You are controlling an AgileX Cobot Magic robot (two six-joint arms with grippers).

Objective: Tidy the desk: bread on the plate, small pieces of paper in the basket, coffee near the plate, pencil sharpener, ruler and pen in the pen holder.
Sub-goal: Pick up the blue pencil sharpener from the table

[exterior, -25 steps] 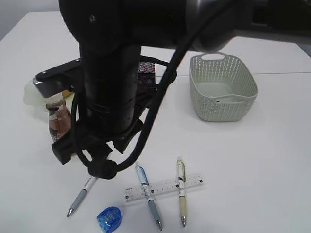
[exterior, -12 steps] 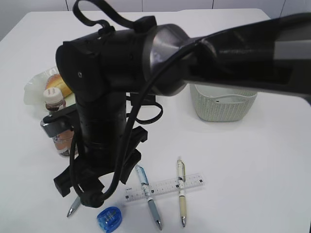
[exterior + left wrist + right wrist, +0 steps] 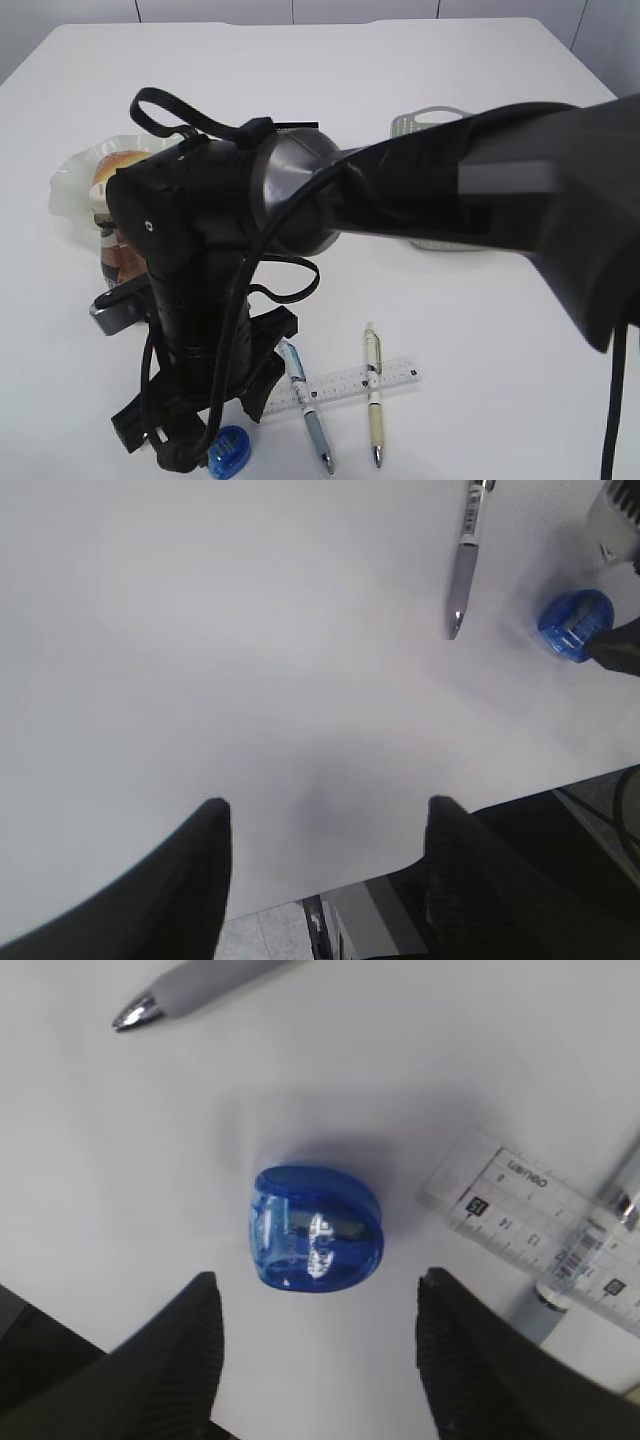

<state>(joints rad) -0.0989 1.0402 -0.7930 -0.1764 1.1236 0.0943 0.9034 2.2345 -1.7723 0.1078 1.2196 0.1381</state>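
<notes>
Blue sharpener [image 3: 316, 1231] lies on the white tabletop [image 3: 120, 1160] beside the ruler [image 3: 545, 1230], between the right gripper's [image 3: 318, 1360] spread, empty jaws. The left gripper [image 3: 325, 865] hovers over bare tabletop, jaws apart, empty.

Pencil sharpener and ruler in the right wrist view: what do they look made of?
Pencil sharpener: looks like translucent blue plastic, glossy; bright highlights on its top and a darker insert showing through the shell.
Ruler: looks like clear hard plastic, smooth; the white desk shows through it, with black printed numbers and ticks. Acrylic or similar, cannot tell which.
</notes>
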